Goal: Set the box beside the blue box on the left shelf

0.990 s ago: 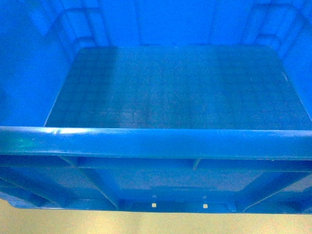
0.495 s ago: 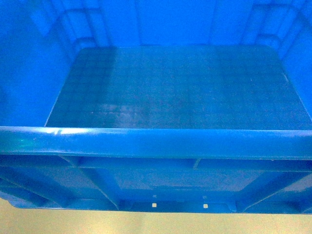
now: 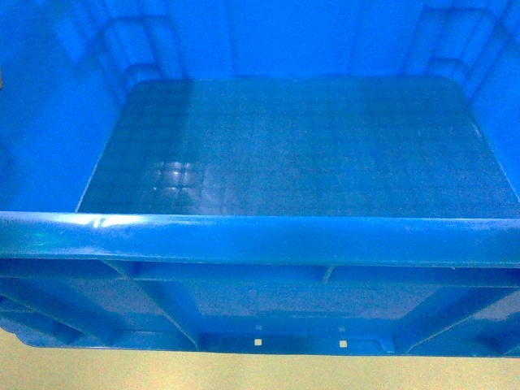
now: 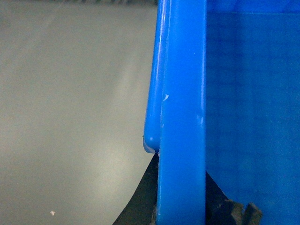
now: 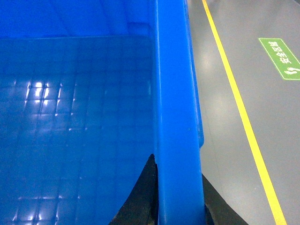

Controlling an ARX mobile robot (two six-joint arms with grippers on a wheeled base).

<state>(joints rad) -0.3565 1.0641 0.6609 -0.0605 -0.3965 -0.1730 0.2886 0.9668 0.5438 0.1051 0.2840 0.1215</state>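
Note:
The box (image 3: pixel 292 146), a large bright-blue crate with an empty gridded floor, fills the head view, its thick near rim (image 3: pixel 260 240) running across the frame. My left gripper (image 4: pixel 180 180) is shut on the box's left rim (image 4: pixel 183 93), one black finger (image 4: pixel 143 201) outside the wall and one inside. My right gripper (image 5: pixel 178 180) is shut on the right rim (image 5: pixel 176 93) in the same way, with a black finger (image 5: pixel 140 197) inside the box. The left shelf and the other blue box are out of view.
Grey floor (image 4: pixel 70 117) lies below the box on the left. On the right, the floor carries a yellow line (image 5: pixel 239 108) and a green floor sign (image 5: pixel 281 58). A pale strip of floor (image 3: pixel 244 374) shows under the box's near wall.
The glare on the box's floor has brightened and shifted at the near left. The box holds nearly the same place in the head view.

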